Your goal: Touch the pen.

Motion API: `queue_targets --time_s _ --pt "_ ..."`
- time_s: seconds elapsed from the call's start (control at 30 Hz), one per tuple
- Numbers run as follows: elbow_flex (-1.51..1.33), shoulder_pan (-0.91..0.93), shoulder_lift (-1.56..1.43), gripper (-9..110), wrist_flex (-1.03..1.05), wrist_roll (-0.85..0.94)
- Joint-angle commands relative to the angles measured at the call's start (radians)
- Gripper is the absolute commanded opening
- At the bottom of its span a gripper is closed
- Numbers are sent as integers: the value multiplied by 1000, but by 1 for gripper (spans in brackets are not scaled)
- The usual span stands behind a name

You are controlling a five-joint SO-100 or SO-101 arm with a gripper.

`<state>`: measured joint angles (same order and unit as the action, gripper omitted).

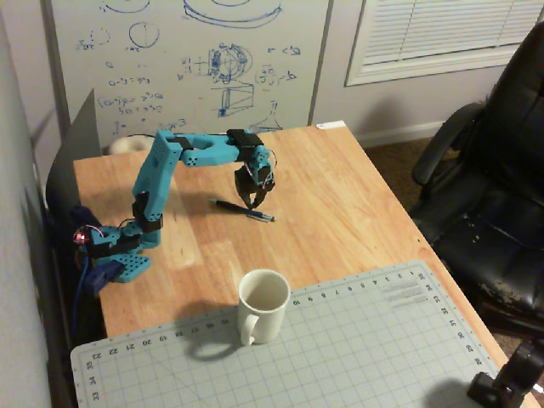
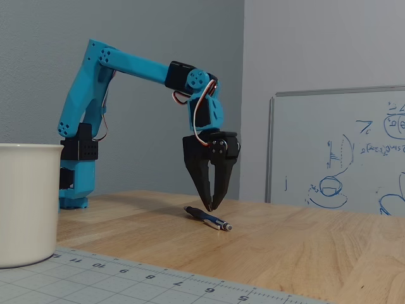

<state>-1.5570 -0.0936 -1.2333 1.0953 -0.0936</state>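
The pen (image 1: 243,210) is thin and dark with a silvery-blue tip and lies flat on the wooden table (image 1: 340,204). It also shows in the low fixed view (image 2: 207,218). The blue arm reaches out from its base at the table's left. My gripper (image 1: 252,205) points straight down with black fingers. In the low fixed view the gripper (image 2: 213,207) has its fingertips together, right at the pen's middle. The tips look to be touching the pen or a hair above it.
A white mug (image 1: 260,305) stands at the edge of a grey cutting mat (image 1: 340,348) near the front. A whiteboard (image 1: 195,59) leans behind the table. A black office chair (image 1: 493,195) stands at the right.
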Motion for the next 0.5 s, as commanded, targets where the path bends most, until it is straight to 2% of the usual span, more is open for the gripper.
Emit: queue_targets --time_s 0.0,0.47 --pt "23 9 -18 1 3 3" --pt "23 9 18 1 3 3"
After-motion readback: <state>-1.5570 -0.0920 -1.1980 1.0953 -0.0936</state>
